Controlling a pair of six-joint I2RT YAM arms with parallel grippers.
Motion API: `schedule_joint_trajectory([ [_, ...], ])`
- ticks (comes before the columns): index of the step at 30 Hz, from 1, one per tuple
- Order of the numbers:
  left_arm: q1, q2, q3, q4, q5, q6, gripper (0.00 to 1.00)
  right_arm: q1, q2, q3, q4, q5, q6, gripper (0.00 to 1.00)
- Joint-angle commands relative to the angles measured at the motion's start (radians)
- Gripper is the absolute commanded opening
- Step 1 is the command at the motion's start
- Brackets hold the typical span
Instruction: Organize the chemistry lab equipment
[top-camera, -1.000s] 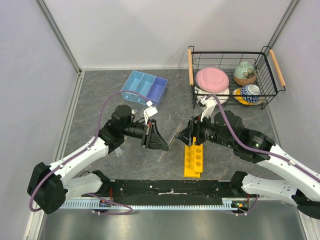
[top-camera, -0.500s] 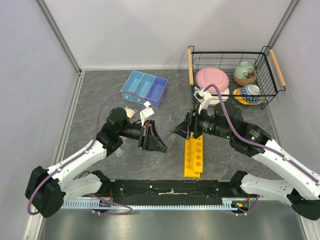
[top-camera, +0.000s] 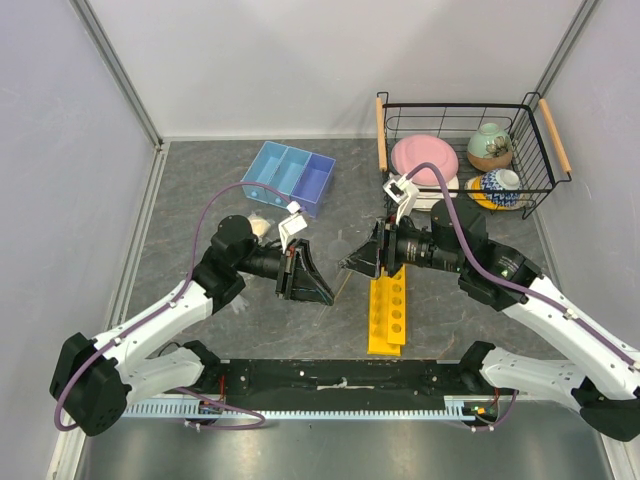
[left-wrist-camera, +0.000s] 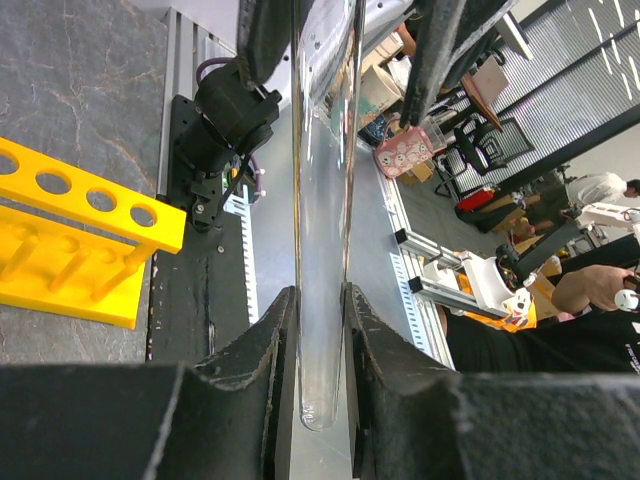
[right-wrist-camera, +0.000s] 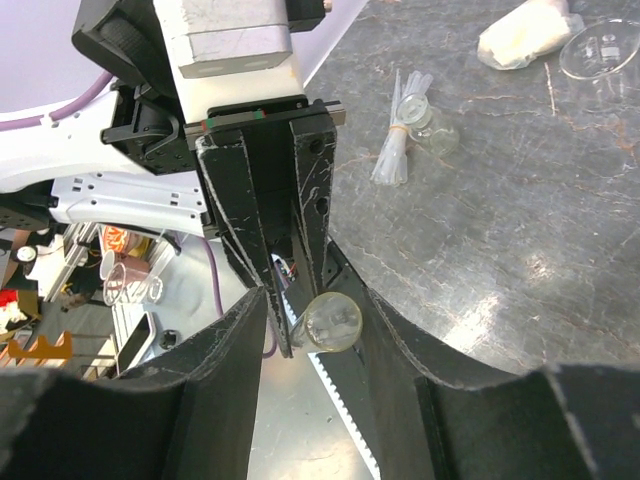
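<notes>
My left gripper (top-camera: 318, 282) is shut on a thin clear test tube (left-wrist-camera: 322, 200), holding it near its rounded bottom (left-wrist-camera: 320, 300). The tube points toward my right gripper (top-camera: 352, 264), whose open jaws stand on either side of the tube's open mouth (right-wrist-camera: 333, 322) with a gap on the left. The yellow rack (top-camera: 388, 315) lies on the table just below the right gripper and also shows in the left wrist view (left-wrist-camera: 70, 240). The blue three-compartment tray (top-camera: 290, 175) is at the back. A cream lump (right-wrist-camera: 525, 35) lies behind the left arm, a clear beaker (right-wrist-camera: 600, 45) to the right of its gripper and a bundle of tubes (right-wrist-camera: 398, 150) in front of the arm.
A black wire basket (top-camera: 465, 120) with a pink plate (top-camera: 424, 157) and ceramic bowls stands at the back right. The arm bases and a black rail (top-camera: 340, 378) run along the near edge. Walls close the left, back and right sides.
My right gripper has moved left toward the left gripper and now brackets the tube's open end. The left gripper stayed nearly in place, still holding the tube.
</notes>
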Motion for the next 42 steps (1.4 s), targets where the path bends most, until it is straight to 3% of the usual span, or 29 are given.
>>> schedule_joint_trajectory([
  [1, 0.002, -0.015, -0.005, 0.042, 0.029, -0.025, 0.02, -0.004, -0.023, 0.040, 0.045, -0.053, 0.022, 0.49],
  [11, 0.004, -0.026, 0.003, 0.029, 0.039, -0.020, 0.02, -0.002, -0.045, 0.038, 0.020, -0.069, 0.019, 0.43],
  [25, 0.004, -0.041, 0.014, -0.048, 0.051, 0.012, 0.04, -0.004, -0.023, 0.053, 0.014, -0.089, 0.000, 0.22],
  [28, 0.004, -0.041, 0.021, -0.085, 0.048, 0.030, 0.25, -0.001, -0.029, 0.056, 0.003, -0.071, -0.007, 0.22],
  [31, 0.004, -0.040, 0.063, -0.219, 0.023, 0.101, 0.67, -0.002, -0.031, 0.078, -0.044, -0.045, -0.041, 0.22],
  [32, 0.004, -0.036, 0.114, -0.366, -0.033, 0.195, 0.84, -0.002, -0.032, 0.084, -0.067, -0.005, -0.053, 0.22],
  [36, 0.004, 0.002, 0.265, -0.712, -0.239, 0.391, 0.95, -0.001, -0.032, 0.138, -0.237, 0.130, -0.127, 0.21],
  [42, 0.004, 0.003, 0.365, -0.873, -0.584, 0.436, 0.96, -0.001, -0.044, 0.216, -0.440, 0.440, -0.211, 0.21],
])
